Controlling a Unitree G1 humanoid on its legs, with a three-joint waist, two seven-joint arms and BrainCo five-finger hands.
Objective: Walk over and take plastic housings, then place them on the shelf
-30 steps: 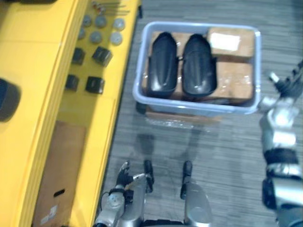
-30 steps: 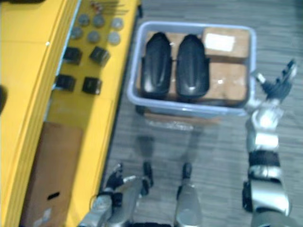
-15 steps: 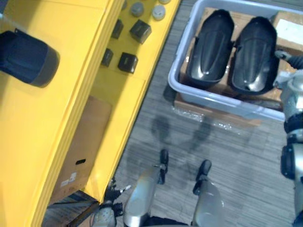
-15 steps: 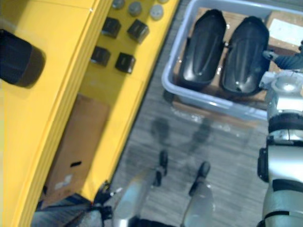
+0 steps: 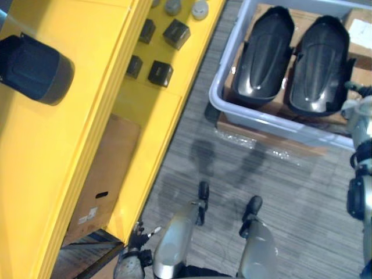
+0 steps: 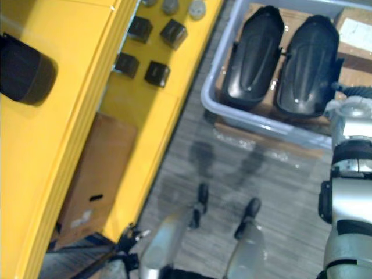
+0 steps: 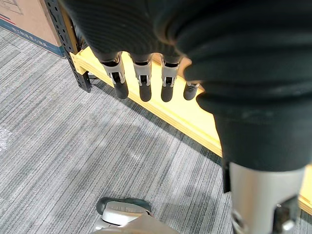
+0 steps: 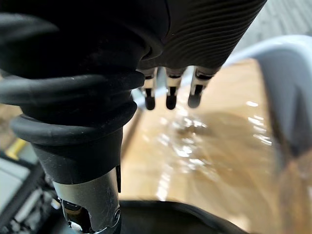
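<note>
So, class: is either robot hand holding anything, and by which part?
Nothing is held. The left hand hangs open by the yellow shelf; the right hand is open over the bin with the plastic housings.

Right arm (image 6: pixel 354 200): silver-grey rounded segments, black bands at the joints. Left hand (image 7: pixel 145 78) and right hand (image 8: pixel 168 90): dark ribbed cover, silver fingers, dark tips.

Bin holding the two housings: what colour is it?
Pale blue-grey bin, best seen in the left eye view; the housings inside are black.
</note>
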